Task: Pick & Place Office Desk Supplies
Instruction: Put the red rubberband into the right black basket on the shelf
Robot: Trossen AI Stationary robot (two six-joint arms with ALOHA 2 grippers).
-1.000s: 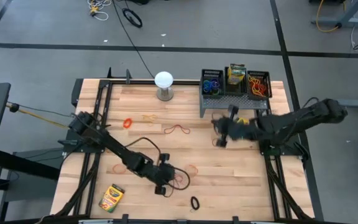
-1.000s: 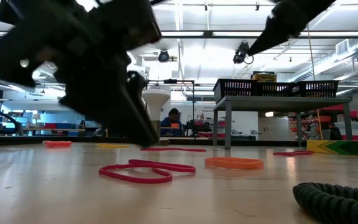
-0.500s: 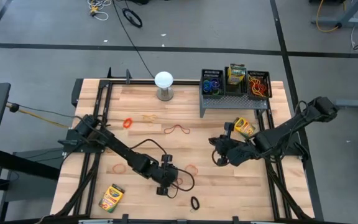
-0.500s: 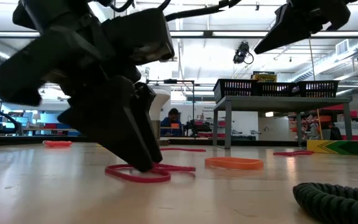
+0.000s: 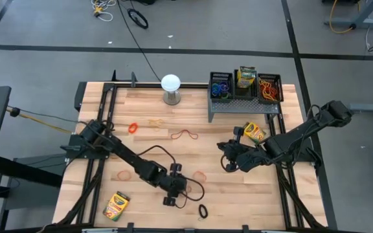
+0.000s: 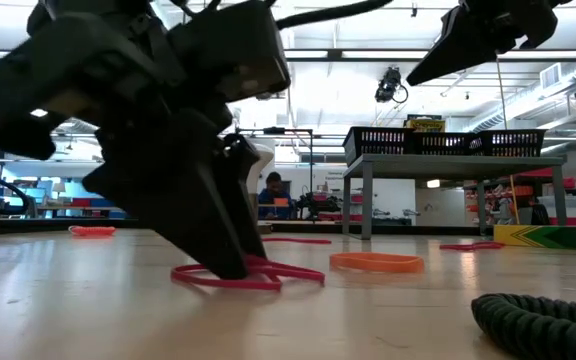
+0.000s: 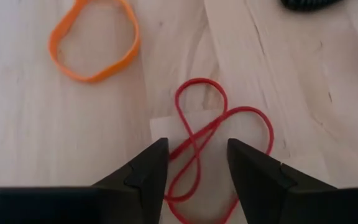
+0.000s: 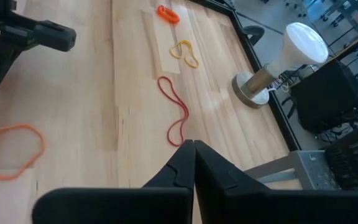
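My left gripper [image 5: 173,187] is open and down at the table near the near edge. Its fingers stand on either side of the crossing of a red rubber band [image 7: 197,143] twisted into a figure eight, which lies flat on the wood [image 6: 268,275]. My right gripper [image 5: 228,159] is shut on nothing and hangs above the table's right half. A crayon box [image 5: 254,133] lies flat in front of the riser, another [image 5: 116,205] lies near the near left corner, and a third stands in the middle bin [image 5: 246,77]. My left gripper comes at the red band from above, slanting, with one finger [image 7: 151,165] on each side of the crossing of its strands [image 7: 194,146]. The band lies flat on the table. Whether the fingertips touch it, I cannot tell.
An orange band [image 5: 201,176] lies beside the red one and a black band [image 5: 203,211] nearer the near edge. A long red band [image 5: 186,134], a small orange one [image 5: 133,128] and a tan one [image 5: 155,121] lie mid-table. The globe [image 5: 170,87] and the riser with bins [image 5: 220,85] stand at the far edge.
My left gripper has come down and slightly toward the right and near edges, onto the red band, which has shifted a little. My right gripper has drawn back from the crayon box by the riser toward the near edge, then kept still.
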